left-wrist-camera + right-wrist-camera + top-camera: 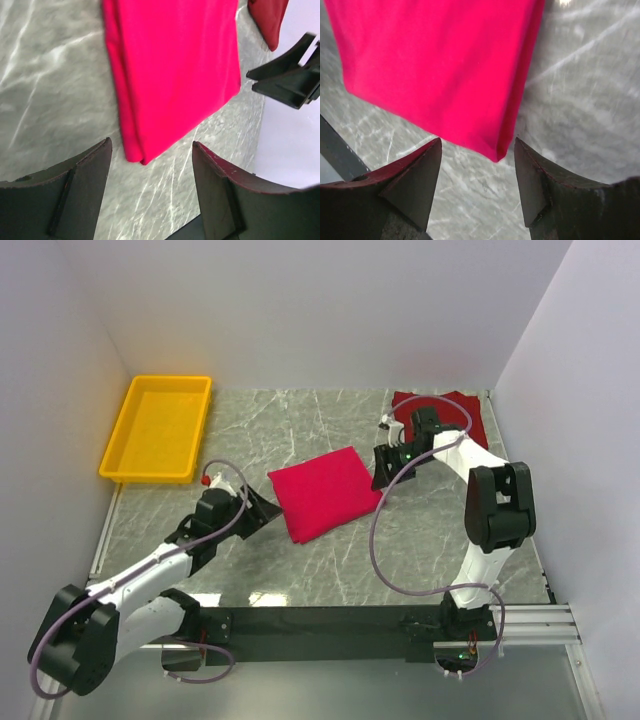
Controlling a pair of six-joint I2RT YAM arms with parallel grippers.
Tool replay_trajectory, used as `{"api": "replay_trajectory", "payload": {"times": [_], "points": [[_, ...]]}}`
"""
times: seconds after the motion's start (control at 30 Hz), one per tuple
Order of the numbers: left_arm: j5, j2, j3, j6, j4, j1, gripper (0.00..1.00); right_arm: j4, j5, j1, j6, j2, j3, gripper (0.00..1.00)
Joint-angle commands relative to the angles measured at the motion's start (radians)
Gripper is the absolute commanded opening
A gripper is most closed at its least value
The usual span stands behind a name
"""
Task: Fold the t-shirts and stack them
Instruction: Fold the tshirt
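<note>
The bright crimson-pink t-shirt point(325, 492) lies folded into a flat rectangle at mid table. My left gripper point(268, 512) stands open just off its left corner, nothing between the fingers; in the left wrist view the shirt's point(175, 65) folded corner ends a little short of the gripper's point(152, 150) fingertips. My right gripper point(380, 478) is open at the shirt's right corner. In the right wrist view that corner of the shirt point(440, 65) hangs just ahead of the gripper's point(477, 145) gap, untouched. The darker maroon t-shirt point(450, 412) lies folded flat at the back right, partly behind the right arm.
A yellow plastic tray point(118, 465) sits at the back left against the wall. White walls close in the table on the left, back and right. A black rail point(320, 622) with both arm bases runs along the near edge.
</note>
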Motion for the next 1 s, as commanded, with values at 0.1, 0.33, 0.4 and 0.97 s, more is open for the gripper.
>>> {"api": "replay_trajectory", "payload": {"times": [0.1, 0.33, 0.4, 0.97], "points": [[-0.02, -0.007, -0.002, -0.048, 0.2, 0.015, 0.68, 0.078, -0.046, -0.027, -0.009, -0.089, -0.067, 0.66], [0.129, 0.333, 0.229, 0.03, 0.301, 0.073, 0.43, 0.098, -0.236, -0.031, 0.024, -0.143, -0.086, 0.26], [0.174, 0.434, 0.294, 0.032, 0.315, 0.081, 0.25, 0.077, -0.332, -0.031, 0.032, -0.103, -0.078, 0.17], [0.27, 0.711, 0.467, 0.09, 0.286, 0.138, 0.07, 0.058, -0.339, -0.034, 0.098, 0.165, -0.069, 0.1]]}}
